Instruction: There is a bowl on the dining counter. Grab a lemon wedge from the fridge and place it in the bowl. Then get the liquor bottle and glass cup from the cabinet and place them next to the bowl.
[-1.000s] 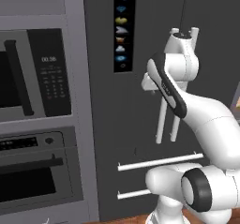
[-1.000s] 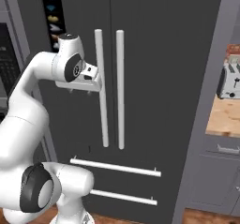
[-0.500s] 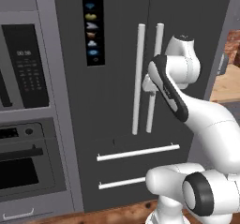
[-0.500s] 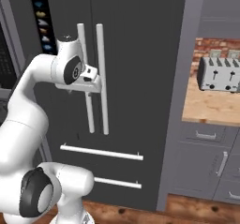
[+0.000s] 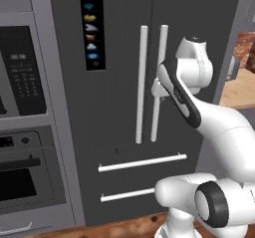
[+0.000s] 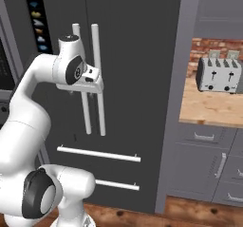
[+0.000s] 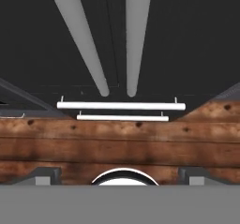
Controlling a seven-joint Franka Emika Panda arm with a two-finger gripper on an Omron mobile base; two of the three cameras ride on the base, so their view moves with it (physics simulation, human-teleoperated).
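While the white arm's two-finger gripper (image 7: 120,176) hangs close in front of the fridge doors with its dark finger tips set wide apart and nothing between them, it looks down along the door fronts toward the brown wooden floor (image 7: 117,143).

Just beyond the hand stands the tall dark grey fridge (image 5: 119,58), both upper doors shut. Its two long white vertical bar handles (image 5: 151,82) run side by side along the seam between the doors, and the hand sits right beside them at about their mid height. Below, two white horizontal drawer handles (image 5: 142,162) cross the lower fronts, also shut. On the left door is a narrow black display panel (image 5: 91,25) with a column of small coloured icons; nothing on it can be read as words.

To the left of the fridge is a built-in oven and microwave column (image 5: 22,112), whose keypad marks are too small to read. To the right, a silver four-slot toaster (image 6: 219,74) stands on a tan wooden counter (image 6: 211,107).

As I judge it, the task has barely begun: the fridge is not yet open, so the lemon wedge presumably lies inside, unseen, and everything else is left.
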